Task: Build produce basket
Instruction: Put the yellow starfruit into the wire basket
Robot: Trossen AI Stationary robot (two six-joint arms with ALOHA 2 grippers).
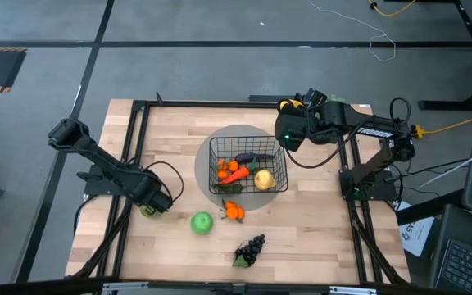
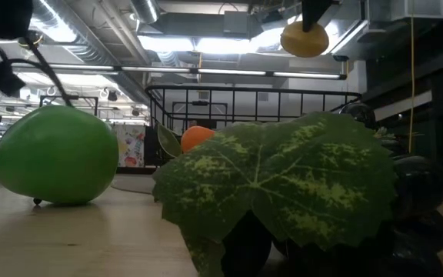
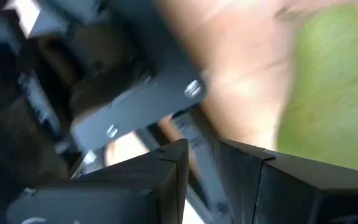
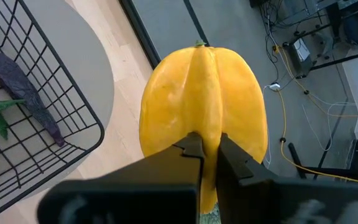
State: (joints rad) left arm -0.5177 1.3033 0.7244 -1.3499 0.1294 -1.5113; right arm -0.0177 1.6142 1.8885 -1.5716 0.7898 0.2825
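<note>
From above, the black wire basket point(image 1: 248, 164) sits at the centre of the frame on a grey round disc point(image 1: 207, 156) on the wooden counter point(image 1: 318, 238). Inside it lie an orange carrot point(image 1: 234, 174), a purple eggplant point(image 1: 252, 157) and a pale yellow fruit point(image 1: 264, 179). Just below the basket, on the counter, lie small oranges point(image 1: 233, 211), a green apple point(image 1: 201, 222) to their left and dark grapes point(image 1: 251, 249) lower down. The right gripper point(image 1: 288, 106) hangs just beyond the basket's upper right corner, holding a yellow ridged fruit point(image 1: 288, 105). The left gripper point(image 1: 149, 206) rests low at centre left, with something green at its tip.

At counter level, a big grape leaf point(image 2: 283, 181) fills the foreground, the green apple point(image 2: 56, 156) stands at left, an orange point(image 2: 197, 136) shows behind, and the yellow ridged fruit point(image 2: 304, 38) hangs at the top.

The left wrist picture is blurred: the dark jaws stand slightly apart, a green shape point(image 3: 331, 99) beyond them; whether anything is held I cannot tell.

In the right wrist picture the jaws pinch a narrow ridge of the yellow ridged fruit point(image 4: 204, 106), nearly closed on it, with the basket point(image 4: 73, 118) and eggplant point(image 4: 20, 87) at left.
</note>
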